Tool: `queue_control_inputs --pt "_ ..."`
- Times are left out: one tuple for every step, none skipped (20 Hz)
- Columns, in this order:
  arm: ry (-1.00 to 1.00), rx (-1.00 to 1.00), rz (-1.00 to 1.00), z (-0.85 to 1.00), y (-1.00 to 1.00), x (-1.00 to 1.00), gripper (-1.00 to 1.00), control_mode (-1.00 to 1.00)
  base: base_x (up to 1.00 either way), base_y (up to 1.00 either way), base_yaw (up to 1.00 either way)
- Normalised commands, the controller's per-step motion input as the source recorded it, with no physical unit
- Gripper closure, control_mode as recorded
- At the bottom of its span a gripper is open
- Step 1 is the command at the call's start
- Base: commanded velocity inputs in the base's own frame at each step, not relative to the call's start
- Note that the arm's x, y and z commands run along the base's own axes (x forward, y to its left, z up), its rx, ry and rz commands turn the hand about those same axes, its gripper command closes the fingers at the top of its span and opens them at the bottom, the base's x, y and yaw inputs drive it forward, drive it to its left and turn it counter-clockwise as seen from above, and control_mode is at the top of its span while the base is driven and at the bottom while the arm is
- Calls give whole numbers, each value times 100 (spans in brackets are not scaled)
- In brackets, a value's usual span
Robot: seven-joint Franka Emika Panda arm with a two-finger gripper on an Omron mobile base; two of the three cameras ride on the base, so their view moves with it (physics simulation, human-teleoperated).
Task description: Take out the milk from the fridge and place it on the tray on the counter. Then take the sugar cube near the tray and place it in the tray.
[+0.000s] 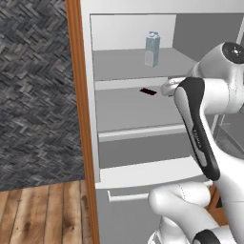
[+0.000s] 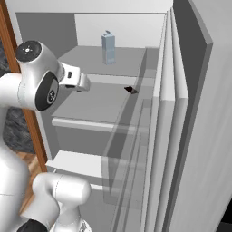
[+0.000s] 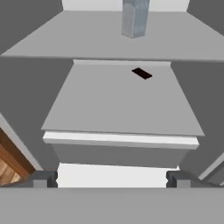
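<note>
From the left base view I face the open fridge [image 1: 143, 114], its white frame standing against an orange-brown wooden upright [image 1: 78, 119], with a dark woven wall [image 1: 33, 95] beyond and a plank floor [image 1: 43, 214] below. I count three pale shelves with white front edges. One milk [image 1: 152, 49] carton stands upright on the top shelf, towards the back. One small flat black thing [image 1: 148, 91] lies on the shelf beneath it. My arm reaches in from the right, and my hand's end shows just left of my own forearm here

From the right base view the fridge's door [image 2: 199, 136] stands open at the right, its clear door bins in front of it. The single milk carton stands on the top shelf near the back wall, and the one black thing lies on the second shelf by the right wall. My hand sits at the front of that shelf, well short of the carton

In the hand view my gripper [image 3: 112, 179] is spread wide, the two dark fingertips [image 3: 41, 178] far apart, holding nothing and touching nothing. The milk stands ahead on the upper shelf, the black thing on the shelf just below
</note>
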Motion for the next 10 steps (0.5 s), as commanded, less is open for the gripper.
queue_control_inputs --pt "-4 2 -3 30 -38 0 -100 -100 0 0 0" --pt "-9 0 -5 30 -30 0 -100 -100 0 0 0" --pt "-17 0 -7 43 -32 0 -100 -100 0 0 0" --pt "-20 0 -7 48 -31 7 -100 -100 0 0 0" --pt "-20 1 -7 49 -34 11 -100 -100 0 0 0" --pt "-17 3 -6 49 -40 9 -100 -100 0 0 0" --pt "-14 2 -4 41 -26 17 -100 -100 0 0 0" --pt "-14 1 -4 39 -14 24 -100 -100 0 0 0" --pt "-17 0 -3 38 -3 27 -100 -100 0 0 0" --pt "-19 0 -1 37 0 29 -100 -100 0 0 0"
